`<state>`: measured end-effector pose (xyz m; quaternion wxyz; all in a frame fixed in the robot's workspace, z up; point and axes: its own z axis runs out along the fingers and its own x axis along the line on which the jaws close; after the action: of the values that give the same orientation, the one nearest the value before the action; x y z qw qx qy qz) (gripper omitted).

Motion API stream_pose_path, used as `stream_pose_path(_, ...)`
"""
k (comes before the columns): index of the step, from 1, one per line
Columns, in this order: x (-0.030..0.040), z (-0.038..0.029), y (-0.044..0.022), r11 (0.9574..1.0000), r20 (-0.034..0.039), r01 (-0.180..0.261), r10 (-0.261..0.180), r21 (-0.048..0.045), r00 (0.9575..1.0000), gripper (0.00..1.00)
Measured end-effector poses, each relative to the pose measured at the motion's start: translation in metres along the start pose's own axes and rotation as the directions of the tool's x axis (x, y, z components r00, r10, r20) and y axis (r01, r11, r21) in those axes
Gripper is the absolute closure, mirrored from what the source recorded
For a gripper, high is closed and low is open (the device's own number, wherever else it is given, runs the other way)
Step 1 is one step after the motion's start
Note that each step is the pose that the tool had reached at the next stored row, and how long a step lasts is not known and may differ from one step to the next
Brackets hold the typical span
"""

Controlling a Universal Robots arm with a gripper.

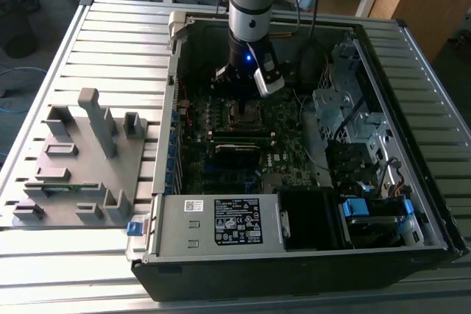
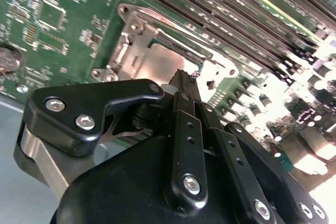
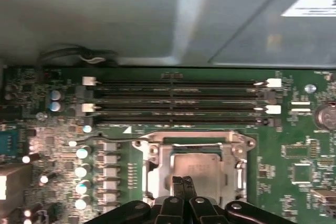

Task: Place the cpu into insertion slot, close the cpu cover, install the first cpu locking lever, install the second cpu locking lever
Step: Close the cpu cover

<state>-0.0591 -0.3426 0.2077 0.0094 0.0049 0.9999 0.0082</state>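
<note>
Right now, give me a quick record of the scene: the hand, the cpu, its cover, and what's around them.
hand: shut, fingertips at the cpu's edge; contact cannot be told
cpu: lying flat, showing through the cover's cut-out
cpu cover: down flat around the cpu
memory slots: four long black rows beside the cover
setting: open computer case on a slatted table
</note>
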Motion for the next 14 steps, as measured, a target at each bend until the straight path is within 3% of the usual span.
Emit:
stream_pose_path(4, 0.0079, 0.0001, 0.0, 1.0, 0.0008, 0.002, -0.002, -0.0002, 1.0, 0.9)
stream_pose_path(14, 0.0148, 0.0023, -0.0002, 1.0, 0.0011, 0.003, -0.003, -0.0001, 1.0, 0.9)
